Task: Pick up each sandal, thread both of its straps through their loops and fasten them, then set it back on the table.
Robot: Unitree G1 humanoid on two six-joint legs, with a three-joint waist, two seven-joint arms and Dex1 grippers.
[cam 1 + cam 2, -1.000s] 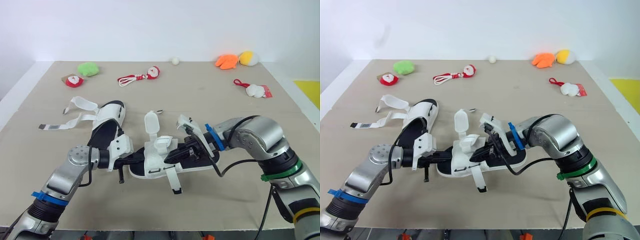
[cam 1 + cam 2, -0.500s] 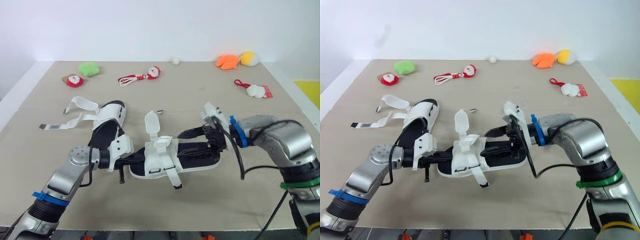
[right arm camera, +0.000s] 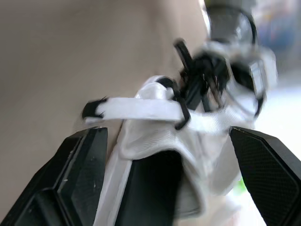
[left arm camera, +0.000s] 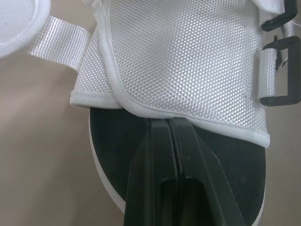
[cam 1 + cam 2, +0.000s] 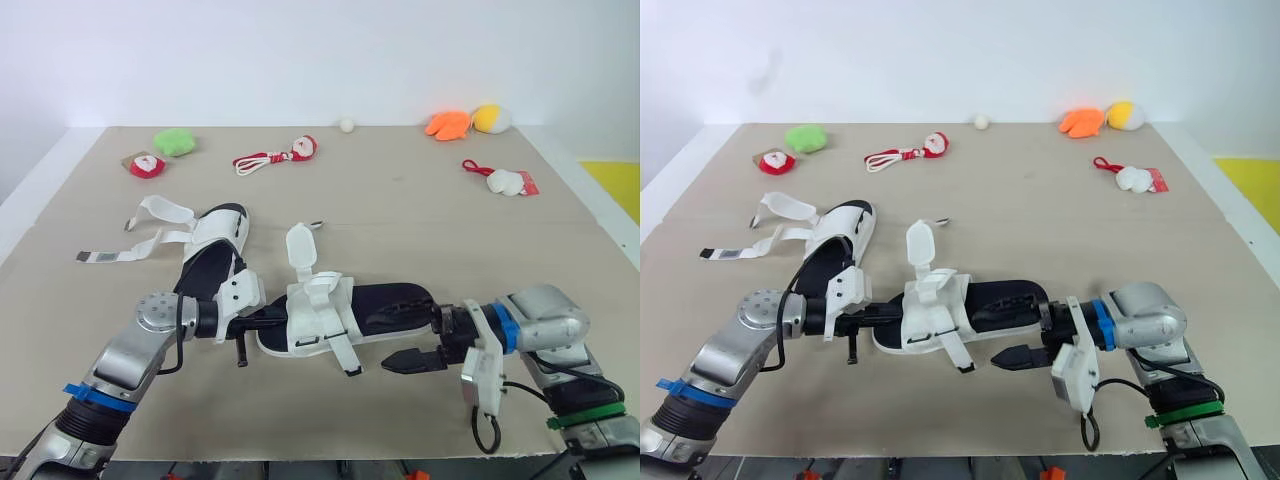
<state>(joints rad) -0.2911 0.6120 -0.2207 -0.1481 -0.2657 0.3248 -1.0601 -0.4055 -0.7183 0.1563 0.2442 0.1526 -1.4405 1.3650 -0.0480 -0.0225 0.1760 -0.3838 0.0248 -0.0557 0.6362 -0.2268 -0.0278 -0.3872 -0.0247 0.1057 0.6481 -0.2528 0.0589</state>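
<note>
Right gripper [image 5: 418, 348] has come off the sandal [image 5: 385, 308]. A second ago it was over the footbed and half a second ago at the heel. It is now off the heel's near corner, towards the table's front edge, and touches nothing. Its fingers [image 3: 75, 179] stand wide apart. Sandal and left arm have not shifted.

Left gripper [image 4: 170, 123]: fingers pressed together on top of the rounded end of the sole just under the white mesh upper [image 4: 188, 61]. Two black loops [image 4: 282, 70] sit at the upper's edge, one with a strap through it.

Sandal lies lengthwise across the front middle of the table [image 5: 400, 200], black footbed up, heel towards the right arm. Cannot tell whether the sole rests on the table or is held just off it. One strap [image 5: 300, 245] stands up on the far side of the upper, loose. Another strap [image 5: 342, 352] hangs off the near side, also loose.

Second sandal [image 5: 215, 245] lies just behind the left arm. Its straps [image 5: 160, 210] are spread out unfastened towards the table's left edge.

Along the back of the table, well apart from the work:
- green toy [image 5: 175, 142]
- red rope toy [image 5: 275, 155]
- white ball [image 5: 347, 125]
- orange toy [image 5: 452, 123]
- yellow toy [image 5: 490, 117]
- red-and-white toy [image 5: 505, 180]
</note>
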